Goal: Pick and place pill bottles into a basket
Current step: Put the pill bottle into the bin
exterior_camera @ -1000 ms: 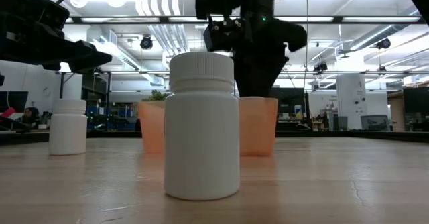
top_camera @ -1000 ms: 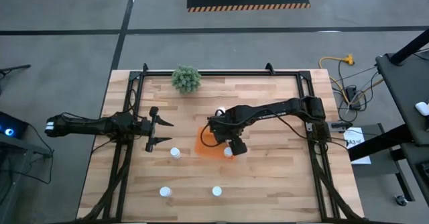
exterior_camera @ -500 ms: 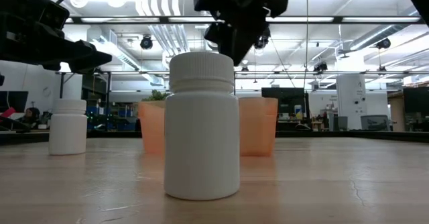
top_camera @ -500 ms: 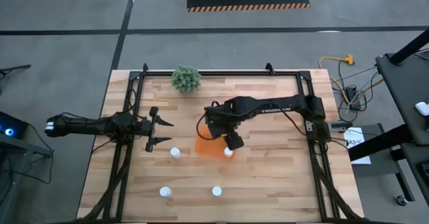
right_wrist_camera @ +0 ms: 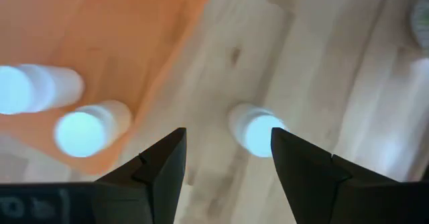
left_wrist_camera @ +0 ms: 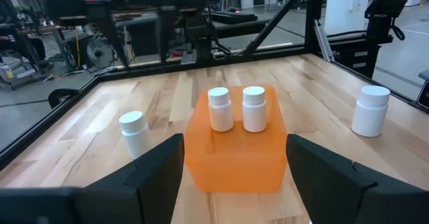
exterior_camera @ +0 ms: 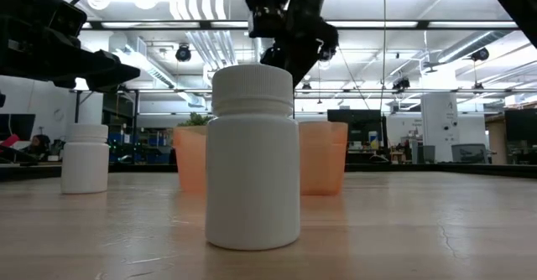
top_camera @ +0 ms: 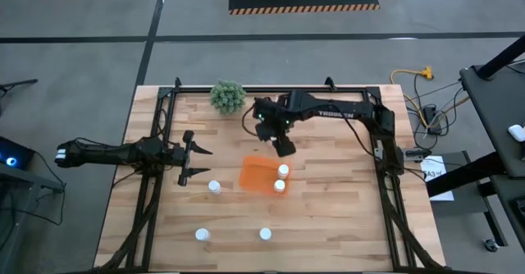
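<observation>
Two pill bottles stand in the orange basket point(top_camera: 261, 176); four wait outside it.
In the basket point(left_wrist_camera: 234, 143), bottles point(left_wrist_camera: 220, 108) and point(left_wrist_camera: 254, 108) stand side by side. Only the low view hides them. The right gripper point(top_camera: 283, 145) hovers beyond the basket toward the plant point(top_camera: 228, 96), jaws released, empty. The left gripper point(top_camera: 197, 162) waits beside the basket, jaws released.

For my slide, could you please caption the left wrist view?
Two pill bottles stand upright in the orange basket; two more wait on the table.
</observation>
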